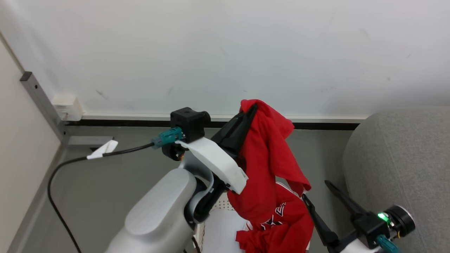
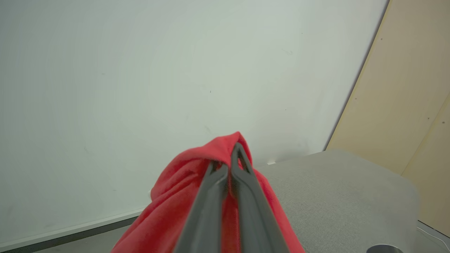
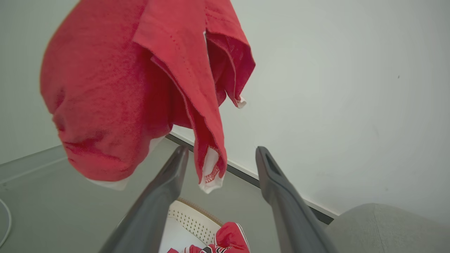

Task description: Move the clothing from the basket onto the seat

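Clothing, red: lifted garment (image 1: pixel 267 154) hangs above basket (image 1: pixel 222 205), pinched at its top by left gripper (image 1: pixel 254 109), jaws closed on the fabric. Logo garment (image 1: pixel 288 225) lies in basket. Right gripper (image 1: pixel 315 190): jaws wide, empty, near seat (image 1: pixel 397 158).

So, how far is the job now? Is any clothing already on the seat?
Done: nothing yet, it seems; the part of the seat in view carries no clothing. In hand: the left hand is shut on the first red garment, hanging above the basket. Left: bring it onto the seat, then fetch the second red garment, with the logo, lying in the basket. The right hand is open and empty.
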`<state>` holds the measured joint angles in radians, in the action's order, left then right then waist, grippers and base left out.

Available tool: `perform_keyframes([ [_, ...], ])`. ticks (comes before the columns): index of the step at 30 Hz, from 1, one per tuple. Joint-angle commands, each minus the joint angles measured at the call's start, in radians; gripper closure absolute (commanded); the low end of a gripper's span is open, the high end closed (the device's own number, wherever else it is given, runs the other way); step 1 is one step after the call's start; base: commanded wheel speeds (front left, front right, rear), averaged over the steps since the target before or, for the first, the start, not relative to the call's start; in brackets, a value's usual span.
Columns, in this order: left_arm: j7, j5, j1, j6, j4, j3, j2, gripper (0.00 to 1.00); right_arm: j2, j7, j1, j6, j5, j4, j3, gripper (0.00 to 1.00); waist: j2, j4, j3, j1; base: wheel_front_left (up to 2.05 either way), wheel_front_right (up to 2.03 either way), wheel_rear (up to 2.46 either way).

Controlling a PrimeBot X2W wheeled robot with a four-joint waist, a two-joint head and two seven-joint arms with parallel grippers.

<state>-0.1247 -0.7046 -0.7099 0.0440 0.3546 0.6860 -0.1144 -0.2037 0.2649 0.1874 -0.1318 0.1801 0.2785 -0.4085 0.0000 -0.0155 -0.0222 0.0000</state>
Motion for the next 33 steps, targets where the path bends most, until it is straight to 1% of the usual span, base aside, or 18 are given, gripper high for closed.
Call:
perform_keyframes([
  [1,-0.004,-0.006,0.01,0.005,-0.001,0.006,0.005,1.0,-0.01,-0.001,0.049,0.002,0.003,0.039,-0.024,0.0,0.0,0.015,-0.005,0.0,0.0,0.0,0.0],
  [8,-0.003,-0.021,0.013,0.018,0.009,0.049,0.033,1.0,-0.01,-0.001,0.166,0.002,0.037,0.134,-0.133,0.0,0.0,0.074,-0.022,0.0,0.0,0.0,0.0],
  [11,0.006,-0.049,0.014,0.031,0.003,0.061,0.046,1.0,-0.003,-0.001,0.203,0.002,0.069,0.193,-0.173,0.0,0.0,0.099,-0.029,0.0,0.0,0.0,0.0],
  [17,0.022,-0.073,0.008,0.039,-0.021,0.094,0.055,1.0,0.025,-0.001,0.256,0.002,0.126,0.257,-0.219,0.0,0.0,0.145,-0.035,0.0,0.0,0.0,0.0],
  [18,0.024,-0.074,0.008,0.037,-0.022,0.097,0.056,1.0,0.027,-0.001,0.26,0.002,0.132,0.268,-0.224,0.51,0.0,0.151,-0.036,0.0,0.0,0.0,0.0],
  [19,0.024,-0.075,0.008,0.034,-0.023,0.099,0.056,1.0,0.03,-0.001,0.263,0.002,0.137,0.279,-0.228,0.86,0.0,0.155,-0.037,0.0,0.0,0.0,0.0],
  [20,0.024,-0.077,0.009,0.032,-0.024,0.1,0.056,1.0,0.033,-0.001,0.265,0.002,0.147,0.29,-0.23,1.0,0.0,0.159,-0.038,0.0,0.0,0.0,0.0],
  [25,0.019,-0.081,0.015,0.025,-0.019,0.094,0.046,1.0,0.039,-0.001,0.263,0.002,0.178,0.298,-0.219,1.0,0.0,0.165,-0.036,0.0,0.0,0.0,0.0],
  [31,0.013,-0.087,0.023,0.018,-0.016,0.088,0.034,1.0,0.048,-0.001,0.228,0.002,0.203,0.256,-0.175,1.0,0.0,0.147,-0.029,0.0,0.0,0.0,0.0],
  [33,0.007,-0.086,0.028,0.015,-0.016,0.084,0.025,1.0,0.054,-0.001,0.211,0.002,0.221,0.231,-0.142,1.0,0.0,0.137,-0.027,0.0,0.0,0.0,0.0],
])
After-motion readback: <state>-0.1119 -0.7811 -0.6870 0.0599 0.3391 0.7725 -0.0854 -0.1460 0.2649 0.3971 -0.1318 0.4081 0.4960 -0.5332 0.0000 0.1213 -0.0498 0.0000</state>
